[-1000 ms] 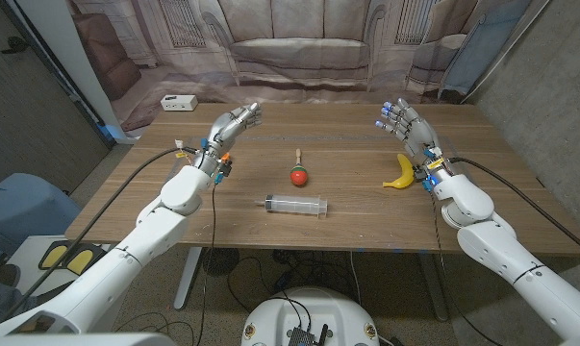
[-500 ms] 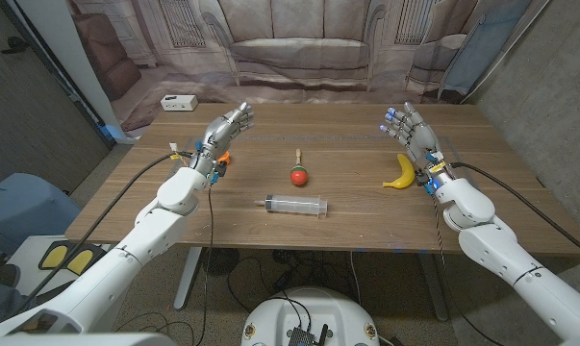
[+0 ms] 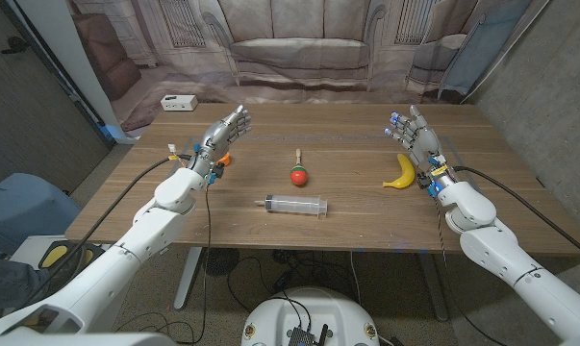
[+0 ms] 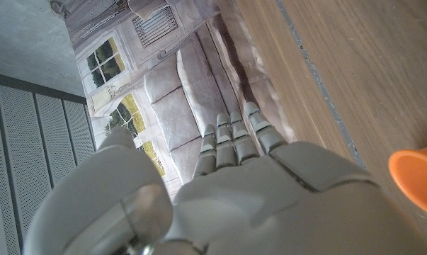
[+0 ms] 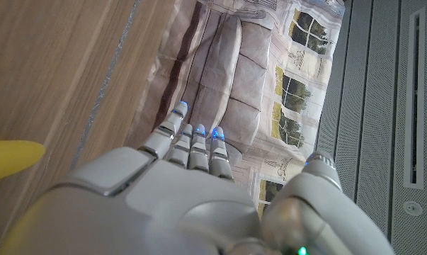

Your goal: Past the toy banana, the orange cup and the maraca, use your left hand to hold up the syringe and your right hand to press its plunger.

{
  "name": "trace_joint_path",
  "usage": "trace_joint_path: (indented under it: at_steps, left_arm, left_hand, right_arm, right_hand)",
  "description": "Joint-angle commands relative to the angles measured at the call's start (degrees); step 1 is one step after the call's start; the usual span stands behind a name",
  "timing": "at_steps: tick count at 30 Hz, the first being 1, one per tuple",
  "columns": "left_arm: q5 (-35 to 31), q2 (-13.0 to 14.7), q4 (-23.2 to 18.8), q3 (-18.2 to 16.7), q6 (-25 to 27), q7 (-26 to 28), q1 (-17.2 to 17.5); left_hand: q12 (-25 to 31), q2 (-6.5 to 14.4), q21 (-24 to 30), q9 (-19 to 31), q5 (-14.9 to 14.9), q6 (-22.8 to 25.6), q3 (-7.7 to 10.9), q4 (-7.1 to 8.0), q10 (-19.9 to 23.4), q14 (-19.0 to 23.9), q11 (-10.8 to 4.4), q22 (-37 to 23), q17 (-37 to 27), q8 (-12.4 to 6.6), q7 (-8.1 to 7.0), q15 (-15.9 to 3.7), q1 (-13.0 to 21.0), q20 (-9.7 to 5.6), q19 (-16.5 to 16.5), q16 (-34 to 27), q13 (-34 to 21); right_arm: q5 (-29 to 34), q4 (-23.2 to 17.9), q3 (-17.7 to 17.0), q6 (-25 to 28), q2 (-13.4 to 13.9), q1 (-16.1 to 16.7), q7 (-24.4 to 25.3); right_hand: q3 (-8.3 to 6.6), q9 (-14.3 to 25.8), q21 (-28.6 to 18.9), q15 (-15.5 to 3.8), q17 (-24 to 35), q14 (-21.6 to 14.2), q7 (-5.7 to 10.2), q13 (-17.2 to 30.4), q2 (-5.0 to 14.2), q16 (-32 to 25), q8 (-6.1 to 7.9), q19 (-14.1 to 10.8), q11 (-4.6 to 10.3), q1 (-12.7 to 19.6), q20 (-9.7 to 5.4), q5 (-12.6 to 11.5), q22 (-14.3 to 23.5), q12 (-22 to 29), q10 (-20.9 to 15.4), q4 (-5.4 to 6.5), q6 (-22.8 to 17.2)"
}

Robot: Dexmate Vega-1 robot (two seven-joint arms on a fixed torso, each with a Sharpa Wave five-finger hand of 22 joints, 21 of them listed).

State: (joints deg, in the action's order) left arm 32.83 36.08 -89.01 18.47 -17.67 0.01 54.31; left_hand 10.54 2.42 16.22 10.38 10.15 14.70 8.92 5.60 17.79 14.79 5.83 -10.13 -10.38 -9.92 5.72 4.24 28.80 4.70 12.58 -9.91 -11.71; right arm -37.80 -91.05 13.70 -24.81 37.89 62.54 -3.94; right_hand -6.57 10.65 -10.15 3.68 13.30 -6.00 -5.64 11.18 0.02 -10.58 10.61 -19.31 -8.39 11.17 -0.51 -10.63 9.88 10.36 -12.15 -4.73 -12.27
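The clear plastic syringe [image 3: 296, 205] lies flat mid-table, long axis crosswise, plunger end toward the robot's right. Left hand [image 3: 222, 132] and right hand [image 3: 412, 135] are both empty, fingers straight and close together.

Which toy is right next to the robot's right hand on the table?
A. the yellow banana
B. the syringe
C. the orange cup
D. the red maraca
A. In the head view the banana lies just beside the right hand, while the maraca and the syringe sit in the middle of the table.
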Motion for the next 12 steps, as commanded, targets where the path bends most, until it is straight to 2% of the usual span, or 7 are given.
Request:
trace_joint_path:
  at_steps: [1, 12]
  left_arm:
    - [0.4, 0.0, 0.1, -0.4, -0.7, 1.0, 1.0]
    - [1.2, -1.0, 2.2, -0.6, -2.8, 0.0, 0.5]
  left_hand:
    - [0.2, 0.0, -0.2, 0.1, 0.3, -0.3, -0.11, -0.13, -0.4, -0.4, 0.26, -0.2, -0.1, -0.15, -0.04, 0.03, -0.7, 0.11, -0.2, -0.1, -0.2]
    - [0.4, 0.0, -0.4, 0.1, 0.3, -0.1, -0.18, -0.17, -0.4, -0.4, 0.22, -0.2, -0.1, -0.38, -0.02, -0.05, -0.8, 0.00, -0.4, -0.3, -0.2]
  right_arm:
    - [-0.9, 1.7, 0.8, 0.9, 0.1, -1.6, -1.8]
    - [-0.6, -0.2, 1.0, 1.9, -0.1, -0.7, 0.2]
  right_hand:
    - [0.34, 0.0, -0.1, 0.01, 0.2, 0.6, -0.31, 0.0, 0.06, -0.1, 0.12, 0.1, -0.10, -0.7, -0.01, -0.5, 0.0, 0.1, 0.4, -0.12, -0.1]
    - [0.26, 0.0, -0.3, 0.05, 0.0, 0.4, -0.39, -0.1, 0.20, -0.3, 0.18, 0.0, 0.04, -0.5, 0.10, -0.7, 0.0, 0.3, 0.3, -0.25, -0.1]
